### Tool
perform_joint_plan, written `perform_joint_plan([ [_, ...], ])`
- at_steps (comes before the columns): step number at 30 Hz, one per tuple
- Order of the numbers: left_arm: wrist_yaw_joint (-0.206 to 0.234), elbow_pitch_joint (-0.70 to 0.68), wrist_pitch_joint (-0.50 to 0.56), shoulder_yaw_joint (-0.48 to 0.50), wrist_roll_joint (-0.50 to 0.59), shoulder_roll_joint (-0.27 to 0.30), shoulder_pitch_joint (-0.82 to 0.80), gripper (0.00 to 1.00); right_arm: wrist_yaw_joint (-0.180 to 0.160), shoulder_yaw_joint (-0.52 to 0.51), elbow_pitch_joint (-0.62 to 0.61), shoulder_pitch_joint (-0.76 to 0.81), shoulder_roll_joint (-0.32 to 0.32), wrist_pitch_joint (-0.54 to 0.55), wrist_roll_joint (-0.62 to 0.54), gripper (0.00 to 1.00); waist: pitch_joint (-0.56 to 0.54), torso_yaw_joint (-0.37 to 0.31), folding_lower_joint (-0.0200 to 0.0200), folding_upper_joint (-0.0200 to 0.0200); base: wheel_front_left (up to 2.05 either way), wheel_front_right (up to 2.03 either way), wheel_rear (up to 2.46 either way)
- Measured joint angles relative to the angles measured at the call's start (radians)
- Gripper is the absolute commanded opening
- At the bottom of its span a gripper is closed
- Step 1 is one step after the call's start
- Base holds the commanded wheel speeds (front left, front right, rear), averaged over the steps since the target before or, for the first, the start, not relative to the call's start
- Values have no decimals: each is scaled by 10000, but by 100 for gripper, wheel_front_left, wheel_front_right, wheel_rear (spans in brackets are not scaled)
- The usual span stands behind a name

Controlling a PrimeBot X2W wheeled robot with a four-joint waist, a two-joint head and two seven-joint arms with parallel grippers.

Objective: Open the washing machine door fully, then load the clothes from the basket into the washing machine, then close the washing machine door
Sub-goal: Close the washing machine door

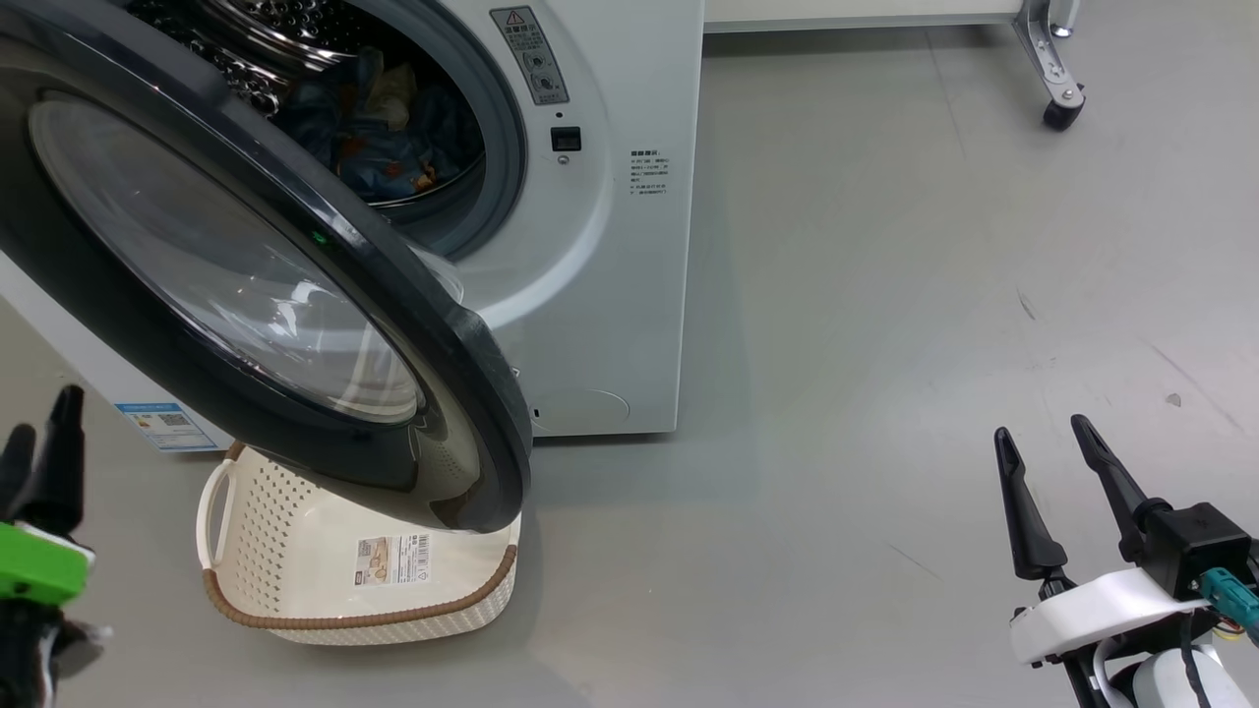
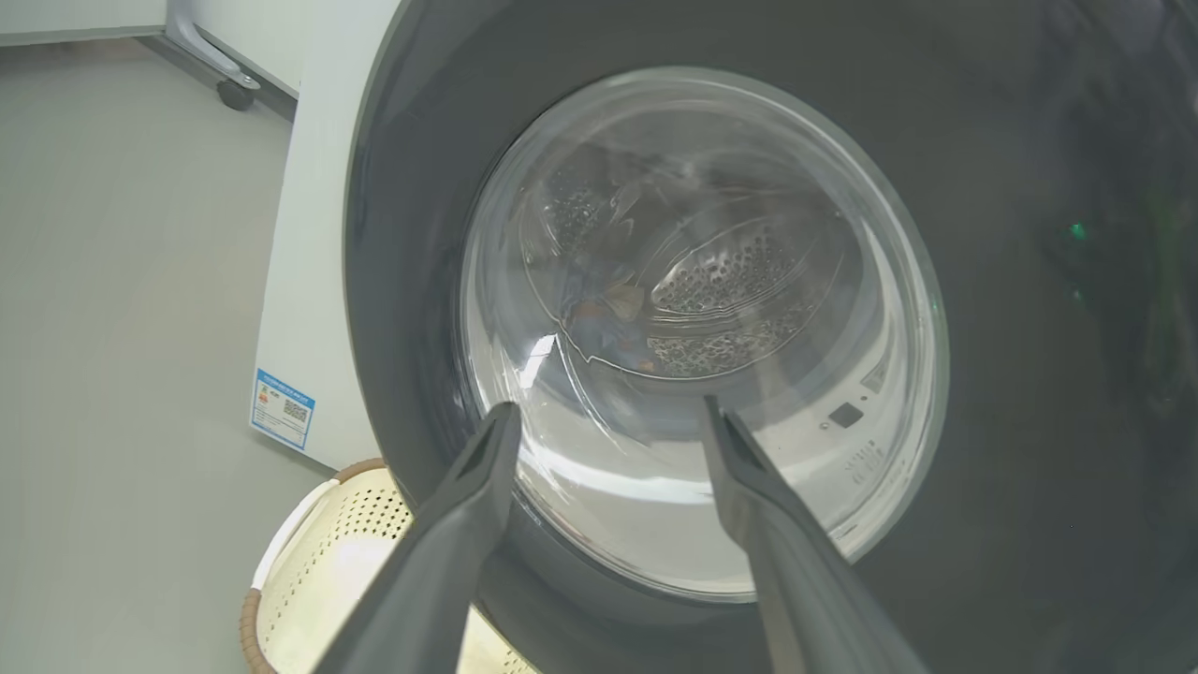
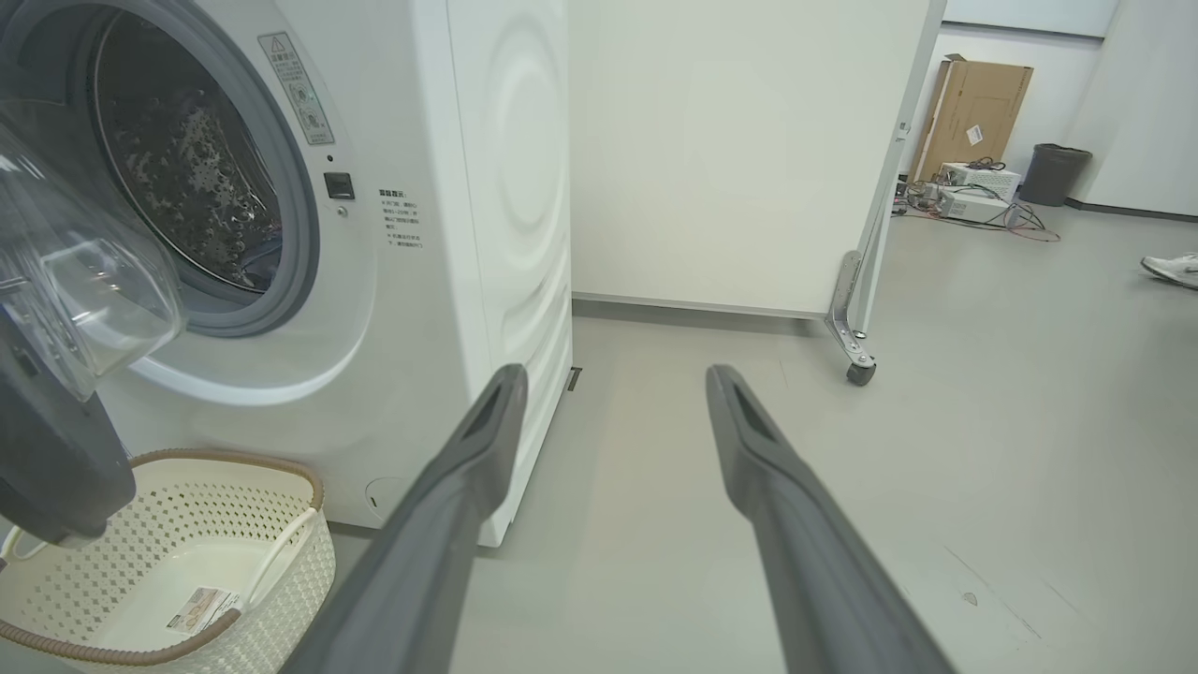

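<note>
Grey floor (image 1: 885, 295) carries the washing machine (image 1: 610, 246) at 11 o'clock, its door (image 1: 226, 265) standing half open over the basket (image 1: 275, 551) at 7 o'clock; the clothes (image 1: 384, 138) lie in the drum (image 1: 246, 59). Left hand (image 1: 44, 418) and right hand (image 1: 1041, 428) both gape wide, holding nothing.

1. Bright, even overhead light; the washing machine door (image 1: 462, 393) casts a soft shadow on the grey floor (image 1: 885, 344).
2. Glare streaks the door's glass (image 2: 674, 524); wrist views bow at the edges.
</note>
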Motion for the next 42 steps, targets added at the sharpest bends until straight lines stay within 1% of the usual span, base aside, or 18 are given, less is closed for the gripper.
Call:
perform_joint_plan([
  [10, -6, -211, -2132, -1237, 2205, -142, 1173, 100, 0, -4, -35, 140, -21, 0, -2, 100, -60, 85, 0, 0, 0, 0, 0],
  [14, -6, -215, -2982, -1749, 2897, -144, 1592, 100, 0, 17, -48, 142, -21, 0, -2, 100, -84, 96, 0, 0, 0, 0, 0],
  [21, -6, -86, -4397, -2615, 3668, -173, 2130, 100, 0, 36, -58, 149, -15, 0, -2, 100, -104, 75, 0, 0, 0, 0, 0],
  [24, -8, 173, -4888, -3009, 4132, -148, 2261, 100, 0, 63, -58, 153, -13, 0, -2, 100, -103, 59, 0, 0, 0, 0, 0],
  [30, -8, 629, -5774, -3344, 4500, -157, 2510, 100, 0, 90, -58, 177, 0, 0, -2, 100, -109, 24, 0, 0, 0, 0, 0],
  [42, -8, 1179, -5933, -3342, 4652, -360, 2515, 100, 0, -77, 236, 432, 84, 0, -2, 100, -181, 5, 0, 0, 0, 0, 0],
])
